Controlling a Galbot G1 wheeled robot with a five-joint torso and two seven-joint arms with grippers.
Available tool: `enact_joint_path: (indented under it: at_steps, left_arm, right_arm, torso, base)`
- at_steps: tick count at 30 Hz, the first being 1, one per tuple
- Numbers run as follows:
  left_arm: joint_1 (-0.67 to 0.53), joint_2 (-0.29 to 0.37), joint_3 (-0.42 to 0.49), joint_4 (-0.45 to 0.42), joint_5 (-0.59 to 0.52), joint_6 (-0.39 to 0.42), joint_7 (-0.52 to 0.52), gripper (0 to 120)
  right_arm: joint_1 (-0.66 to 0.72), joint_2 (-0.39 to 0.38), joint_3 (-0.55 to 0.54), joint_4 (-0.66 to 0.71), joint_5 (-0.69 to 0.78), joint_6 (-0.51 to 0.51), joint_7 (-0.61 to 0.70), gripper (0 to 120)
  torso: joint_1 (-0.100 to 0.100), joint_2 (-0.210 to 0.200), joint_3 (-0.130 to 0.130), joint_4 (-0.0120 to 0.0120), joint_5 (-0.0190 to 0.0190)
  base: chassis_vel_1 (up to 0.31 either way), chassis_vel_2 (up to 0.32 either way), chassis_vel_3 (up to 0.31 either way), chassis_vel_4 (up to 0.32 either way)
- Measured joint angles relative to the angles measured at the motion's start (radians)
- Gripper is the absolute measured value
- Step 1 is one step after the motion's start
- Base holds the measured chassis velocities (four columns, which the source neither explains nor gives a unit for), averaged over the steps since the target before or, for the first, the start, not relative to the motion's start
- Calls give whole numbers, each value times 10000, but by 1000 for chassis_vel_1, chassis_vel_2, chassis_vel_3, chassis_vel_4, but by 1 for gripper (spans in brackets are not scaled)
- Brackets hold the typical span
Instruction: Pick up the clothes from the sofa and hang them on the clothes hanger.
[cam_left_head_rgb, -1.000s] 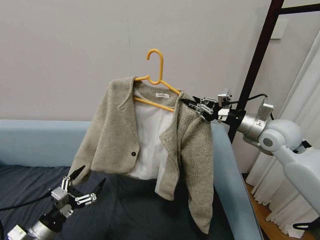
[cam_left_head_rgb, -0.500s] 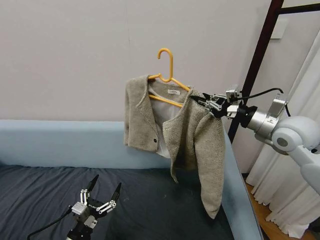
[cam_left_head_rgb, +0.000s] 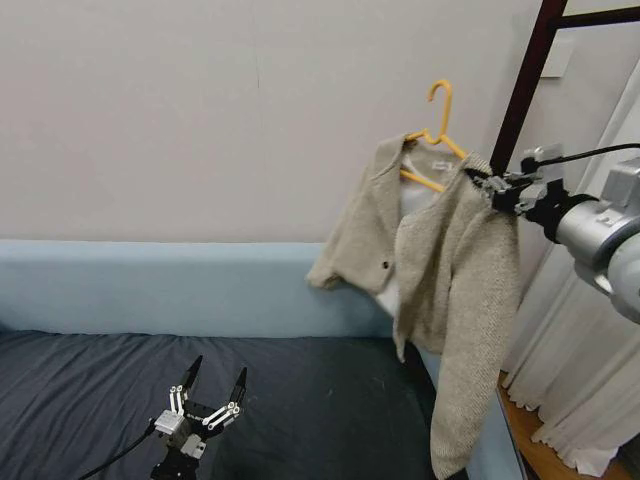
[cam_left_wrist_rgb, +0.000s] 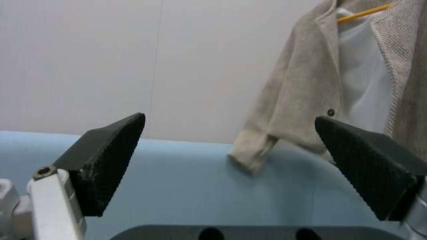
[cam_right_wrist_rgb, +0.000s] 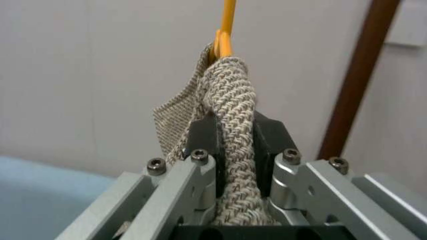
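— Head view first. Changed over the last 1 s?
— Carried well to the right: cardigan (cam_left_head_rgb: 455, 290) on its orange hanger (cam_left_head_rgb: 437, 120), away from mid-wall and now just beside the dark rack post (cam_left_head_rgb: 520, 95). Lifted clear of the sofa (cam_left_head_rgb: 150, 285) too, apart from 1 sleeve dangling low by the sofa's far end.
— Meaning for the task?
— Pick-up done, by the look of it. Hanging not yet done: still to find a rail for that hook.
— And the claws there?
— Right gripper (cam_left_head_rgb: 492, 186) pinched on the cardigan's shoulder, over the hanger's end. Left gripper (cam_left_head_rgb: 207, 400) drawn back low over the dark seat, spread wide, holding nothing.
— Left wrist view?
— Same story: 2 black fingertips (cam_left_wrist_rgb: 110, 152) set far apart, touching nothing. Beyond them, well off, the cardigan against the wall (cam_left_wrist_rgb: 80, 60).
— Right wrist view?
— Nearly closed, with 1 thick fold of knit clamped between the pads (cam_right_wrist_rgb: 201, 134). Straight above that fold, the hanger's orange wire; off to the side, the post.
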Motion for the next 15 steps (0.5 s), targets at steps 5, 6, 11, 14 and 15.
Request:
enact_joint_path:
  at_steps: [5, 6, 11, 14, 15]
  left_arm:
    - [-18, 90, -23, 12, -15, -1, -9, 100]
    - [-21, 118, -51, 21, -18, 0, -32, 100]
    - [-20, 169, -173, 36, -17, 75, -234, 100]
    - [-7, 187, -324, -25, 5, 218, -552, 100]
    - [6, 187, -369, -60, 14, 247, -623, 100]
  right_arm:
    - [56, 125, 514, 175, 148, -387, 1493, 10]
    - [85, 232, 617, 126, 16, -541, 2038, 10]
    - [172, 414, 734, -279, -391, -663, 2787, 10]
    - [304, 569, 738, -657, -897, -673, 2999, 10]
    - [357, 610, 703, -764, -1146, -698, 2991, 10]
  torso:
    - [0, 0, 0, 0, -1]
    - [0, 0, 0, 1, 0]
    - [0, 0, 2, 1, 0]
    - [0, 0, 2, 1, 1]
    - [0, 0, 2, 1, 0]
  base:
    - [0, 0, 0, 0]
    - [0, 0, 0, 0]
    - [0, 0, 0, 0]
    - [0, 0, 0, 0]
    - [0, 0, 0, 0]
